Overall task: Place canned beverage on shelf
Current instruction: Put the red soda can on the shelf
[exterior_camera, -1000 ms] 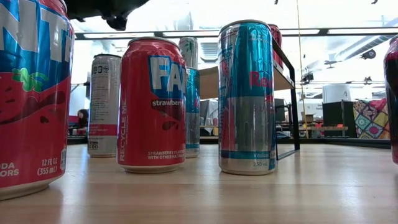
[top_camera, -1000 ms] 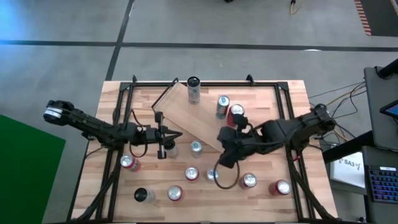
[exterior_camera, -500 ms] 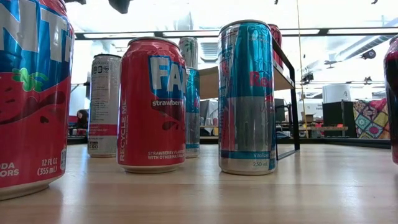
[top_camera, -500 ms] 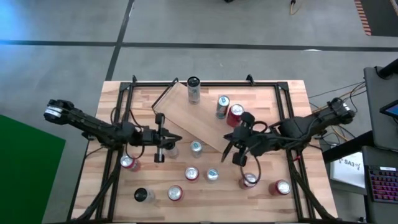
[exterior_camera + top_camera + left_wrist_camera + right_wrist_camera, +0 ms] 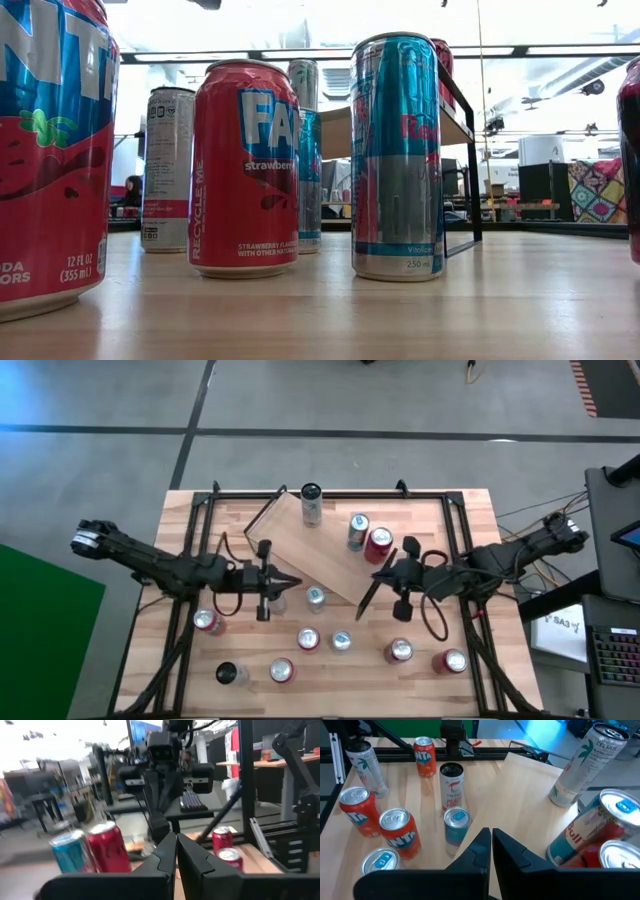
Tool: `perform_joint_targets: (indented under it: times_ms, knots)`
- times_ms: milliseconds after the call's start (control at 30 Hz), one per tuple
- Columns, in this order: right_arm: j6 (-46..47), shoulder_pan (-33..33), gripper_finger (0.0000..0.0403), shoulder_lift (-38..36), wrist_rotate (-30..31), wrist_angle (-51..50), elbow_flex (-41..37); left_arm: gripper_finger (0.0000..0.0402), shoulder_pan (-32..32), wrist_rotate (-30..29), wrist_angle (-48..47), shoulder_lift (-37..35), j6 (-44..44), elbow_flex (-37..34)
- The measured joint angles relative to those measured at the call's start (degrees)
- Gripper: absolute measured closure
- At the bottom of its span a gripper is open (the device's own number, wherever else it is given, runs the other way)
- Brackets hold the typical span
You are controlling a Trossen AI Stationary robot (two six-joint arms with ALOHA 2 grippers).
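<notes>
The shelf [image 5: 325, 545], a light-wood plank on black end frames, stands slantwise on the far half of the table. On it stand a white can [image 5: 311, 503], a blue can [image 5: 357, 530] and a red can [image 5: 378, 543]. Several more cans stand on the tabletop near it, among them a blue one [image 5: 316, 597] and a red one [image 5: 399, 650]. My left gripper [image 5: 288, 582] is shut with nothing in it, above the table left of the shelf's near end, pointing right. My right gripper [image 5: 379, 576] is shut with nothing in it too, off the shelf's near right corner, pointing left.
A black frame [image 5: 330, 493] runs round the table's edges. Red cans [image 5: 207, 622] [image 5: 282, 671] [image 5: 453, 662] and a dark-topped can [image 5: 229, 674] stand along the near half. In the low view, tall cans [image 5: 245, 165] [image 5: 397, 155] fill the front.
My right gripper has drawn back toward the table's right edge and tipped from steeply downward to a flatter slant, staying shut. My left gripper has risen and gone a little toward the right, leaving the top of the low view. No can has moved.
</notes>
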Motion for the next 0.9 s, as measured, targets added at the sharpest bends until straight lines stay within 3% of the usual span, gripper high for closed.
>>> perform_joint_targets:
  times_ms: [233, 533, 900]
  knots:
    - [-0.1, 0.0, 0.0394, -4.1, 0.0, 3.1, -5.7, 0.0402, -2.6, -0.1, -16.6, 2.1, -6.4, 7.5]
    - [-1.3, 0.0, 0.0394, -7.5, 0.0, 3.9, -8.5, 0.0402, -6.7, -7.4, -43.9, 4.8, -18.5, 18.7]
    - [-3.4, 0.0, 0.0394, -7.2, 0.0, 3.9, -8.9, 0.0402, -10.6, -7.6, -57.5, 5.4, -40.4, 20.6]
